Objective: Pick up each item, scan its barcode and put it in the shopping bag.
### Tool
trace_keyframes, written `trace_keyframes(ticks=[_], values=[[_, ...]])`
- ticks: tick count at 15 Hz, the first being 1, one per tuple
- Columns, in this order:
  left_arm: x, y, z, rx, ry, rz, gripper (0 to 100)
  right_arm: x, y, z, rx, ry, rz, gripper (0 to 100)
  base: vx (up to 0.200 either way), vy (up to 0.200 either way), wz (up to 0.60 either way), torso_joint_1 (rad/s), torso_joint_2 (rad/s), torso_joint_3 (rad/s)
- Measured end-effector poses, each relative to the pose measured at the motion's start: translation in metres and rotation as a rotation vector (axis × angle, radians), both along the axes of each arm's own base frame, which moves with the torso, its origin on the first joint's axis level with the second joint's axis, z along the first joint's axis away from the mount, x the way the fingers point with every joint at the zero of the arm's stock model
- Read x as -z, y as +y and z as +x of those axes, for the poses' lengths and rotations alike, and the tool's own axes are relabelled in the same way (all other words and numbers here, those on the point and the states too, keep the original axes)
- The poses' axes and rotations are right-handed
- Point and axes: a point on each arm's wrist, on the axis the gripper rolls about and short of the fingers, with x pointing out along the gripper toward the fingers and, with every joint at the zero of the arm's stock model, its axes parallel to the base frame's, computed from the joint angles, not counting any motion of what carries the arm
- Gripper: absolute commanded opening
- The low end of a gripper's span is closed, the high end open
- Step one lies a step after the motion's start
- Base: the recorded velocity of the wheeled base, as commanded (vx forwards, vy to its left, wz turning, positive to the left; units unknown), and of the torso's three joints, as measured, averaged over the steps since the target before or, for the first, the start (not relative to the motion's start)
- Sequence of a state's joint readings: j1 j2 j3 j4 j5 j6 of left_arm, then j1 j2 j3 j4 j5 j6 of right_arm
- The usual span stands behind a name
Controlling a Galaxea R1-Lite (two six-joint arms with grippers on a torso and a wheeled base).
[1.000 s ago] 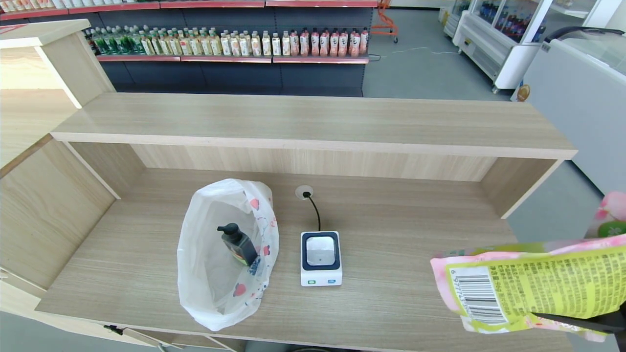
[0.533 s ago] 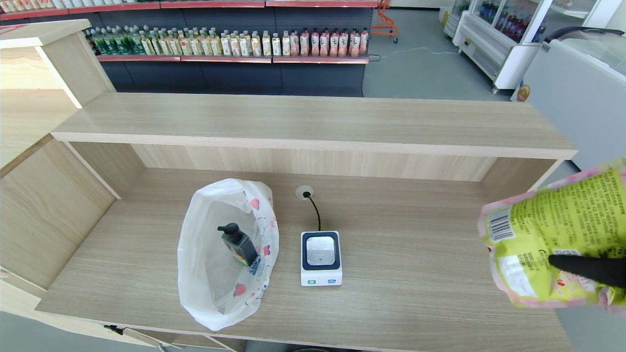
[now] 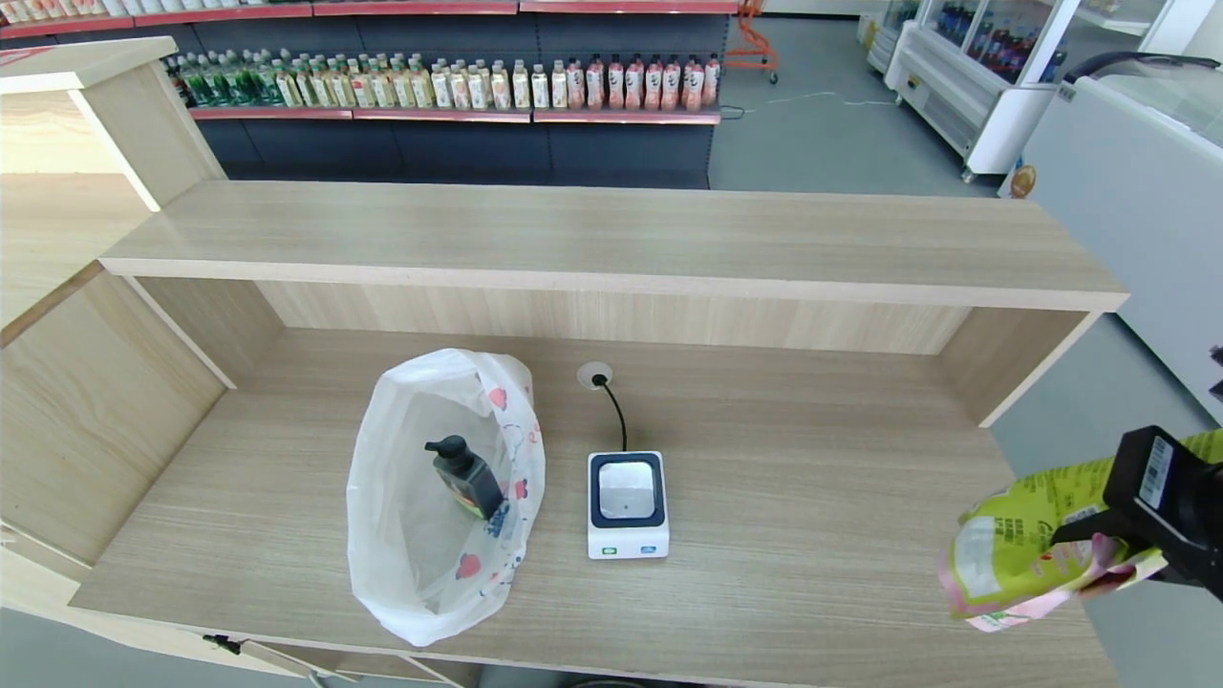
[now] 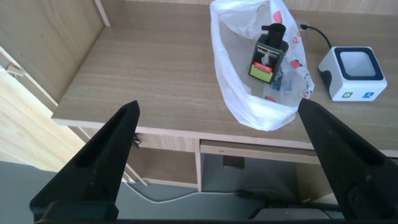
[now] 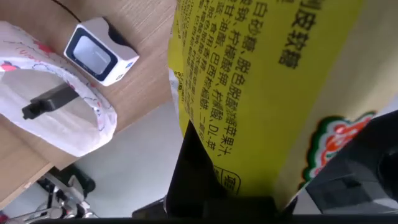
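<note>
Wooden checkout counter (image 3: 812, 497) up front, drink shelves (image 3: 449, 86) behind. Sitting open left of centre is the white shopping bag (image 3: 382, 497), a dark pump bottle (image 3: 466, 476) standing inside. Just beside the bag on its right is the barcode scanner (image 3: 627, 504), window facing up, its cable (image 3: 614, 411) running back to a hole in the countertop. Over at the front right corner, the right gripper (image 3: 1070, 549) pinches a green-and-pink snack pouch (image 3: 1003, 554) above the counter's edge, well apart from the scanner. Left gripper (image 4: 217, 106) hangs off the front edge, fingers spread wide.
</note>
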State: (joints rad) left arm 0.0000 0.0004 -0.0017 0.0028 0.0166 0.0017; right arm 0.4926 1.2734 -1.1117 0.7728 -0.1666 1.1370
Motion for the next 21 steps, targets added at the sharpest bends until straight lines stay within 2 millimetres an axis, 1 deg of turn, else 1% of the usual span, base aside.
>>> trace_keyframes(ticks=[1, 3, 6, 9, 18, 21], values=[[0.0, 0.0, 0.0, 0.0, 0.0, 0.0, 100, -0.004, 0.01, 0.002, -0.03, 0.013, 0.034, 0, 0.0, 0.0, 0.0, 0.0, 0.0, 0.0], [0.0, 0.0, 0.0, 0.0, 0.0, 0.0, 100, -0.007, 0.021, 0.006, -0.075, 0.025, 0.057, 0, 0.0, 0.0, 0.0, 0.0, 0.0, 0.0], [0.0, 0.0, 0.0, 0.0, 0.0, 0.0, 100, -0.006, 0.027, 0.009, -0.1, 0.037, 0.061, 0, 0.0, 0.0, 0.0, 0.0, 0.0, 0.0], [0.0, 0.0, 0.0, 0.0, 0.0, -0.001, 100, -0.005, 0.029, 0.01, -0.115, 0.053, 0.071, 0, 0.0, 0.0, 0.0, 0.0, 0.0, 0.0], [0.0, 0.0, 0.0, 0.0, 0.0, -0.002, 100, -0.002, 0.033, 0.014, -0.129, 0.075, 0.082, 0, 0.0, 0.2, 0.0, 0.002, 0.0, 0.001], [0.0, 0.0, 0.0, 0.0, 0.0, -0.002, 100, 0.0, 0.038, 0.022, -0.114, 0.091, 0.083, 0, 0.0, 0.2, 0.0, 0.001, 0.0, 0.005]])
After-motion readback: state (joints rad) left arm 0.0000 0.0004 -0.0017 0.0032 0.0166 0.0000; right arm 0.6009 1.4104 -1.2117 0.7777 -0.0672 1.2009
